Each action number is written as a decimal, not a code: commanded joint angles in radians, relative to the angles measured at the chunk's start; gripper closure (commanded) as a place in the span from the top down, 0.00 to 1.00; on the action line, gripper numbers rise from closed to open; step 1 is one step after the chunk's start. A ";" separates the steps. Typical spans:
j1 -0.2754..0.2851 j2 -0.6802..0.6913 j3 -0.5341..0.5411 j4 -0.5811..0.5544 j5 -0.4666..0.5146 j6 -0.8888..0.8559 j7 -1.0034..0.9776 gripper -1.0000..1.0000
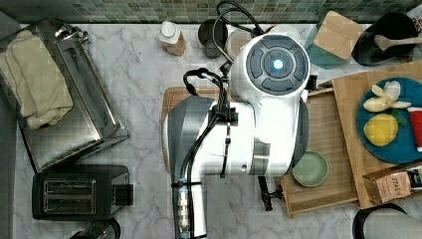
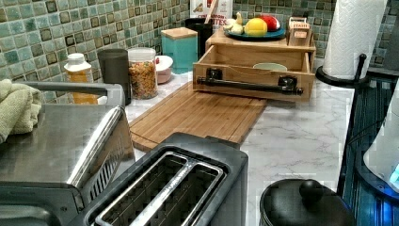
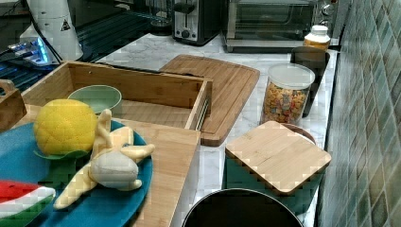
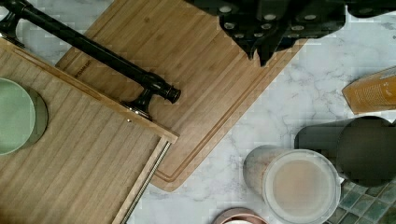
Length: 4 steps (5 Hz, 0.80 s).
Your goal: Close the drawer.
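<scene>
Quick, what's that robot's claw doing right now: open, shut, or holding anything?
Gripper: cannot be told whether open or shut; it holds nothing and hangs above the flat wooden cutting board.

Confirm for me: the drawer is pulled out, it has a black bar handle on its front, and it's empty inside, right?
Not empty. The drawer is pulled out and has the black bar handle, but a green bowl sits inside it, as the right view shows.
</scene>
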State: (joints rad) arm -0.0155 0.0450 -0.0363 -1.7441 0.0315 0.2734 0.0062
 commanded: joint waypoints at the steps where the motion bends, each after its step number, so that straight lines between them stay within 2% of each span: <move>1: -0.008 0.002 -0.010 0.012 0.000 0.000 0.000 0.00; 2: -0.016 -0.013 -0.012 -0.017 0.049 -0.016 -0.092 0.00; 4: -0.005 -0.084 0.000 -0.172 0.030 0.056 -0.449 0.00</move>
State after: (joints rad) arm -0.0215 0.0569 -0.0471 -1.8291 0.0511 0.3015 -0.3564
